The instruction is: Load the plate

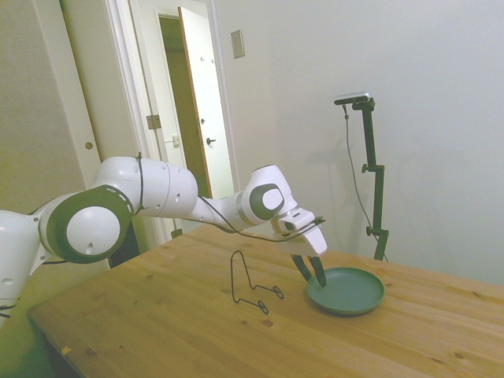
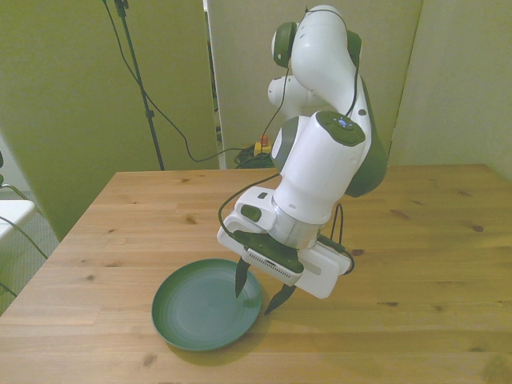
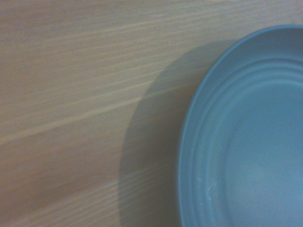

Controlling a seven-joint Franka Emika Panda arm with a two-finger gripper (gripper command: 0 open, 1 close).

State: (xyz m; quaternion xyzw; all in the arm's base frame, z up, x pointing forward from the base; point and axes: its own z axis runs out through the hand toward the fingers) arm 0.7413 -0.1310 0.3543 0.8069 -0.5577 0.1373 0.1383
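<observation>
plate: plain dark teal-green
table: light brown wood grain, knotted
arm: white, grey joints
wire stand: black

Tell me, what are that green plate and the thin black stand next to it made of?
The plate looks like matte plastic or glazed ceramic, I cannot tell which: an even teal-green with soft sheen and faint moulded rings. The wire stand looks like bent metal wire, coated black. The table is knotty, grained wood.
</observation>
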